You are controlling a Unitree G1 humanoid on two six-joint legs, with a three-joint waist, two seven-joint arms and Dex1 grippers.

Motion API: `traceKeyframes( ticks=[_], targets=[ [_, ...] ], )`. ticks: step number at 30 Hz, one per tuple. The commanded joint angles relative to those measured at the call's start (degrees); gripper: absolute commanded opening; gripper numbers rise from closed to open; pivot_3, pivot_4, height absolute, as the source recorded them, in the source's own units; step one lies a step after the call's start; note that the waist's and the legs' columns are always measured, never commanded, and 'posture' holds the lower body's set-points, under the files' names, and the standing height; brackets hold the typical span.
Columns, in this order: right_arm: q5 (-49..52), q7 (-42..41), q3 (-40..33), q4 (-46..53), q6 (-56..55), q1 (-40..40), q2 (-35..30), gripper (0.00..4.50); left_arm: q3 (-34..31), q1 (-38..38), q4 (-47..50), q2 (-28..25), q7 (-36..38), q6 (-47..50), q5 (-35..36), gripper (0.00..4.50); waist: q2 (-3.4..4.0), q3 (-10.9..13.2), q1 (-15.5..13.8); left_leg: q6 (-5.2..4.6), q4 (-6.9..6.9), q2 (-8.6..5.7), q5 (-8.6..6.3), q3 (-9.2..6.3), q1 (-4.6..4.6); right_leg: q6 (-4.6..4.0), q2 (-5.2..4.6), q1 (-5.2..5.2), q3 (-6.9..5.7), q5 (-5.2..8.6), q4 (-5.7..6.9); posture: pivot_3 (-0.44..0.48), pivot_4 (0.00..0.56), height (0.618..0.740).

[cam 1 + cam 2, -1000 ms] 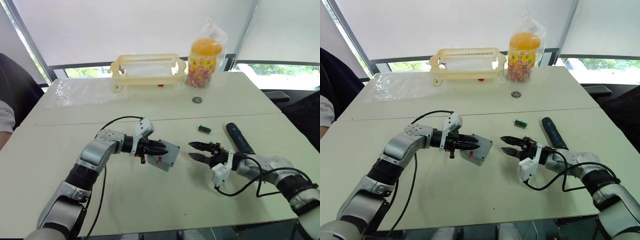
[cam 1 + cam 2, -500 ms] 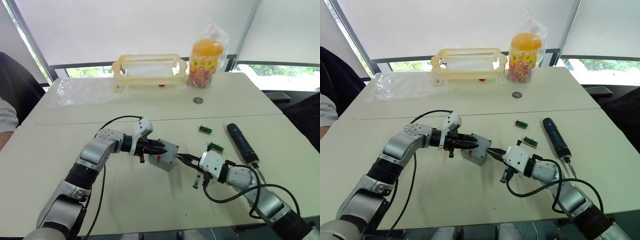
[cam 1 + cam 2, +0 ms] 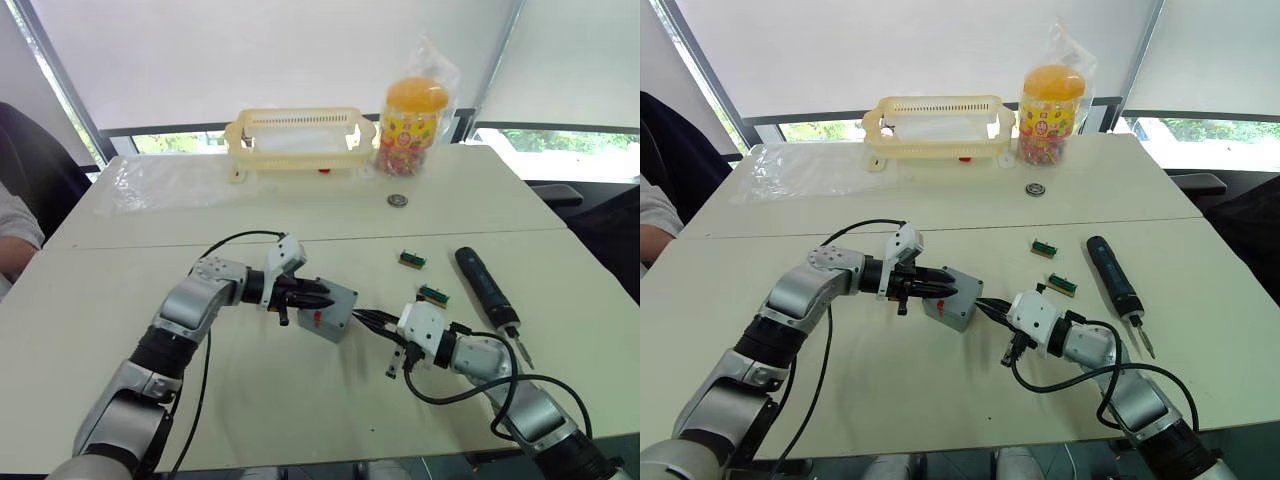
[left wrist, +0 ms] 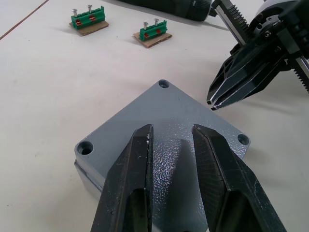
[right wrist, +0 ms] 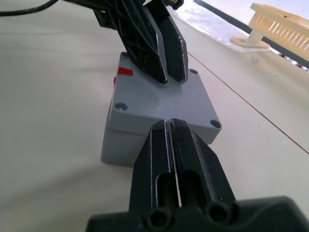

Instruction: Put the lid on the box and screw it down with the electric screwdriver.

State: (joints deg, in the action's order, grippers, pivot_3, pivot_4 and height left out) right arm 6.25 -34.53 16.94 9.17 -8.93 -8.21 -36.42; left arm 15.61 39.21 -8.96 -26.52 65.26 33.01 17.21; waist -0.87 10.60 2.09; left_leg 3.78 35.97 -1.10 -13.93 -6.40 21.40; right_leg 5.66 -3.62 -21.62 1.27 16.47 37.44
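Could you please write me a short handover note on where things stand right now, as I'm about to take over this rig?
Left end effector: fingers slightly apart, resting on top of the lid, gripping nothing.
Right end effector: shut and empty, tips at the box's edge on the robot's right.
The lid already sits on the box, corner holes showing no screws.
The electric screwdriver lies untouched on the table to the robot's right, with two green terminal blocks between it and the box.
Done: lid placed.
Left: check the lid is square, pick up the screwdriver, drive the corner screws.
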Motion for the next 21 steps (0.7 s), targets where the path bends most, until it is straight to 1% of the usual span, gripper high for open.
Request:
traceKeyframes(
  ticks=[1, 9, 11, 13, 15, 17, 19, 20, 21],
  targets=[
    [-1.4, -0.7, -1.3, 0.5, -0.5, 0.3, 1.3, 0.03, 0.5, -0.7, -1.2, -0.7, -0.7, 2.3, -1.1, 1.25, 0.00, 0.0, 0.0, 0.00, 0.00, 0.00, 0.00, 0.00, 0.00, 0.00, 0.00, 0.00, 0.00, 0.00, -0.01, 0.000, 0.150, 0.740],
    [-3.6, -1.9, -2.1, -1.0, -1.7, 0.2, 2.7, 0.03, -2.9, -0.2, 2.8, -0.7, -1.3, 7.1, 2.8, 1.25, -0.01, 0.1, 0.1, 0.00, -0.05, 0.00, 0.00, 0.00, 0.09, 0.03, 0.00, -0.09, 0.00, -0.02, -0.04, 0.000, 0.150, 0.740],
    [-4.0, -1.9, -2.5, -1.6, -2.0, -0.1, 3.0, 0.03, -4.8, 0.2, 4.3, -0.6, -1.7, 9.0, 4.9, 1.25, 0.00, 0.1, 0.1, 0.00, -0.07, 0.00, 0.00, 0.01, 0.13, 0.04, 0.00, -0.14, 0.00, -0.02, -0.04, 0.000, 0.150, 0.740],
    [-4.2, -1.8, -3.0, -1.9, -2.1, -0.3, 3.3, 0.03, -7.4, 1.1, 5.8, -0.5, -2.3, 11.1, 7.5, 1.25, 0.01, 0.2, 0.1, 0.00, -0.08, 0.00, 0.00, 0.01, 0.18, 0.04, 0.01, -0.20, 0.00, -0.03, -0.04, 0.000, 0.150, 0.740],
    [-4.3, -1.4, -4.3, -2.2, -2.2, -0.4, 3.1, 0.03, -13.1, 4.0, 6.0, 0.1, -4.7, 14.6, 11.8, 1.25, -0.01, 0.2, 0.1, 0.00, -0.07, 0.00, 0.00, 0.01, 0.35, 0.05, 0.00, -0.37, 0.00, -0.04, -0.03, 0.000, 0.150, 0.740],
    [-3.6, -1.0, -6.5, -2.0, -1.4, -0.4, 2.9, 0.03, -18.0, 6.6, 4.6, -0.4, -6.9, 15.6, 14.2, 1.25, -0.03, 0.3, 0.0, 0.00, 0.09, 0.00, 0.01, -0.06, 0.85, 0.06, 0.02, -0.83, -0.05, -0.07, 0.08, 0.000, 0.150, 0.740],
    [-2.2, -1.0, -8.7, -1.2, 0.4, -0.4, 2.7, 0.03, -20.6, 7.9, 3.1, -1.7, -8.6, 15.1, 14.3, 1.25, -0.03, 0.3, 0.1, 0.02, 0.12, -0.01, 0.02, -0.06, 1.02, 0.10, 0.01, -0.99, -0.06, -0.10, 0.11, 0.000, 0.150, 0.740],
    [-1.7, -1.1, -9.5, -0.8, 1.1, -0.2, 2.8, 0.03, -21.0, 8.1, 2.9, -2.1, -9.2, 15.0, 14.2, 1.25, -0.03, 0.3, 0.2, 0.02, 0.09, -0.01, 0.02, -0.04, 1.01, 0.10, 0.01, -0.99, -0.06, -0.09, 0.09, 0.000, 0.150, 0.740],
    [0.0, -1.0, -10.6, 0.4, 3.8, -0.4, 3.2, 0.03, -20.2, 7.6, 2.1, -3.2, -9.0, 13.3, 12.5, 1.25, -0.01, 0.3, 0.3, 0.02, 0.07, -0.01, 0.02, -0.01, 1.00, 0.10, 0.00, -0.99, -0.04, -0.09, 0.09, 0.000, 0.150, 0.740]
  ],
)
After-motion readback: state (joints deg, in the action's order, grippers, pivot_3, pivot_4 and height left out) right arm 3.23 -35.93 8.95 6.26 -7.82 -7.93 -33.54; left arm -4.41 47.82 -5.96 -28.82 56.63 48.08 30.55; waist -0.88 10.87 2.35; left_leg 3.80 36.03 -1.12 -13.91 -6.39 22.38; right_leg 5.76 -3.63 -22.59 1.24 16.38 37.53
